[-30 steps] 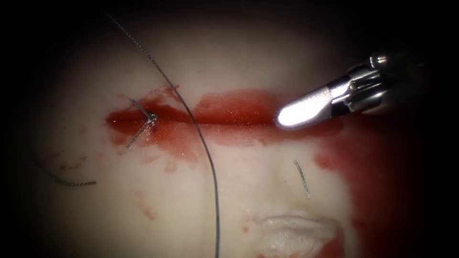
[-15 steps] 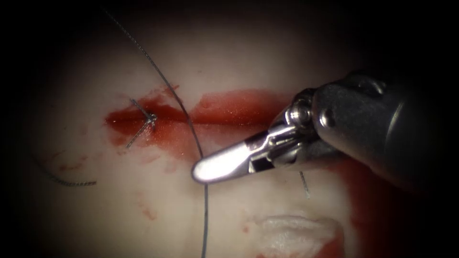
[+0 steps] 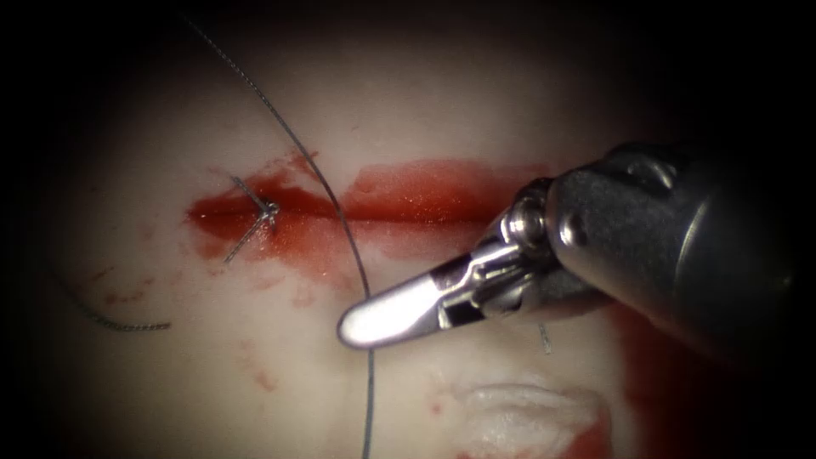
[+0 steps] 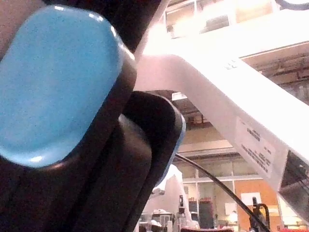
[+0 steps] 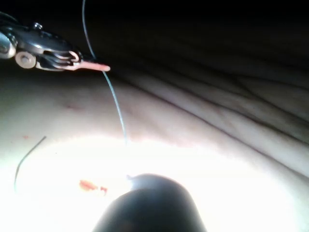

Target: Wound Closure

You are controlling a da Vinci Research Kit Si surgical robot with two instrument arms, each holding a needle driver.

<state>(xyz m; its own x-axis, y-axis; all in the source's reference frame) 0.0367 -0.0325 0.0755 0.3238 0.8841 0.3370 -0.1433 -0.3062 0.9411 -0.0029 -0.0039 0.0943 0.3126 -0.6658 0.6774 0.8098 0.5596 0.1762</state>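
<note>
The tissue (image 3: 442, 110) is pale and smooth, with the cut (image 3: 340, 212) running across it as a dark red line; red fluid (image 3: 425, 191) spreads in a wet patch along the cut and pools more heavily toward the right edge of the lit field. On the left part of the cut sits a tied knot (image 3: 269, 208) with two short cut tails angling away from it. A long thread (image 3: 319, 174) arcs down from the upper left, crosses the cut just right of the knot, and passes under the tip of the right arm's tool (image 3: 361, 321) before running on toward the lower edge. That tool comes in from the right, its jaws pressed together, lying over the thread below the cut; whether the thread is pinched between them cannot be told. A loose thread end (image 3: 110, 321) lies well to the left, and a short cut piece (image 3: 544, 338) peeks out just below the tool's wrist. The tissue left of the long thread and above the cut is open ground. In the right wrist view, thread (image 5: 113, 99) runs close past a tool's tip (image 5: 99, 67).
</note>
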